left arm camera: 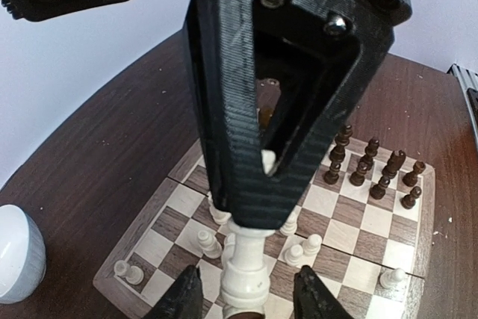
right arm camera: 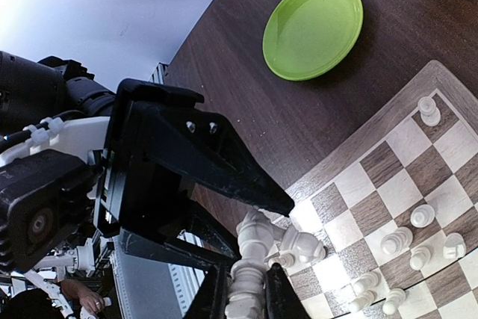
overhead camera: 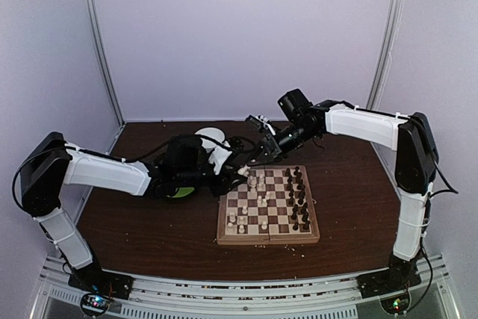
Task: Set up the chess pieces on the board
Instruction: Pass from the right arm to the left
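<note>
Right claw (right arm camera: 245,300): clamped on the tall cream-white turned chess piece (right arm camera: 252,238), fingers pressed against its ringed body.
Left claw (left arm camera: 246,302): jaws apart, straddling that piece from the opposite side with a sliver of gap at each finger, so it has no hold.
Piece axis: long axis tipped well over, unlike the standing men. The base points away from the right fingers. Held in the air, it touches no square.
Under the claws: a corner of the square wooden chequered board (overhead camera: 269,240), with small cream-white pieces (left arm camera: 209,243) standing close around.
Beyond the left claw: dark brown pieces (left arm camera: 373,166) ranked along the opposite side.
Beyond the right claw: a round green plate (right arm camera: 314,28), well apart.
Step, as I judge it: passing this piece in the air from the right claw to the left. Hold the piece still in the air while the left claw closes on it. Let go with the right claw only once the left has gripped the piece, then lift clear without brushing the neighbours.
</note>
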Controlling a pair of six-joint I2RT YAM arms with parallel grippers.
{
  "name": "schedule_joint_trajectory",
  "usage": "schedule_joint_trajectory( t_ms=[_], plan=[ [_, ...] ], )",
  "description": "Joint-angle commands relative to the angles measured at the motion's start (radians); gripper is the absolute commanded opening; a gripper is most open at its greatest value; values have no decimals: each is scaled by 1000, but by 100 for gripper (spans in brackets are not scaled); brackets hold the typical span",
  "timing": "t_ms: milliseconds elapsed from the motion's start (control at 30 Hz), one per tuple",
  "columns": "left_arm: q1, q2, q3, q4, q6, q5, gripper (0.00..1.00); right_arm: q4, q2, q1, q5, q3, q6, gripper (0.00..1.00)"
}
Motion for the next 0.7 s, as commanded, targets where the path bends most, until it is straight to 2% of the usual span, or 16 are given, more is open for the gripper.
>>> schedule_joint_trajectory(
  t_ms=[0,133,333,667],
  plan=[
    [-9,17,31,-20,47,-25,42,28,-38,1,-19,-17,18,7],
    [-16,20,36,-44,70,-46,45,32,-40,1,-21,-19,22,7],
    [-18,17,32,-49,75,-55,34,37,-44,1,-18,-31,22,7],
    [-18,18,41,-35,59,-74,35,48,-45,1,-16,-46,28,7]
  ],
)
